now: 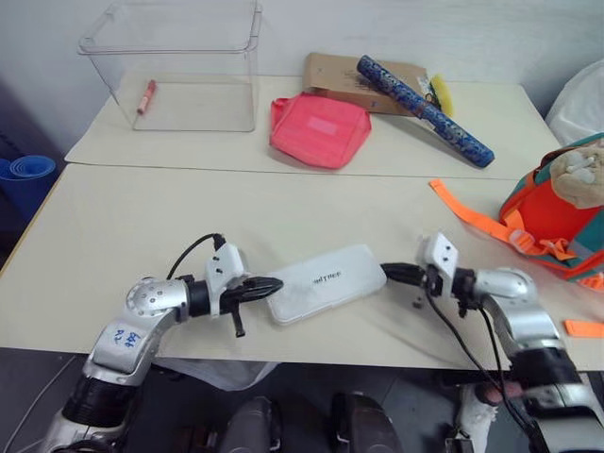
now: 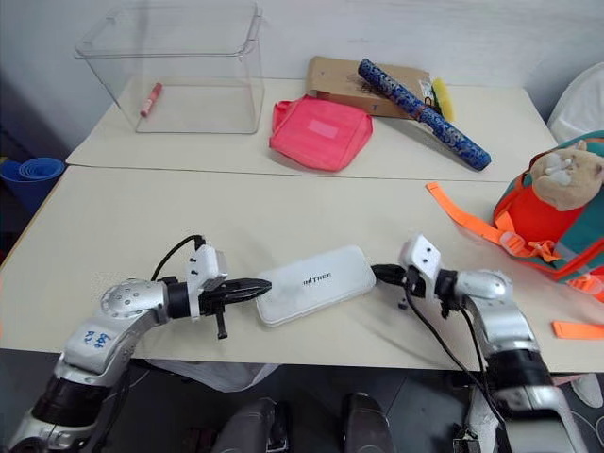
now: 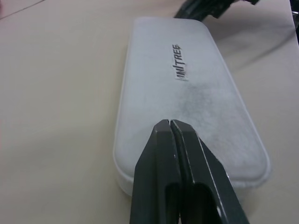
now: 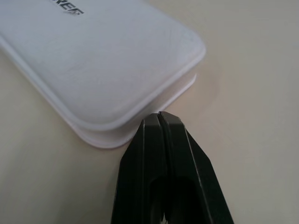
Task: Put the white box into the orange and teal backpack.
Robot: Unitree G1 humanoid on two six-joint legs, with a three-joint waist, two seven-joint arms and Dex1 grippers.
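White box (image 1: pixel 326 282), flat oblong plastic case with rounded corners and dark lettering on its lid, lies flat on the beige table (image 1: pixel 142 217), directly between the two grippers. Left gripper (image 1: pixel 274 284), black fingers pressed fully together with nothing between them, points level at one short end of the box; in the left wrist view the tips (image 3: pixel 169 125) overlap that end's upper edge. Whether they press on it I cannot tell. Right gripper (image 1: pixel 389 274), fingers likewise closed and empty, points at the opposite short end; in the right wrist view its tips (image 4: pixel 159 116) sit at the rounded corner, right against the box's lower rim.

Orange and teal backpack (image 1: pixel 557 222), puffy, with a tan plush animal on its front, sits beyond and outboard of the right gripper, well apart from the box, an orange webbing strap (image 1: pixel 472 215) trailing toward the table's middle.

Farther off, past both grippers: pink fabric pouch (image 1: pixel 319 129), clear plastic bin (image 1: pixel 179 66), blue patterned roll (image 1: pixel 425 110), brown cardboard piece (image 1: pixel 340 77).
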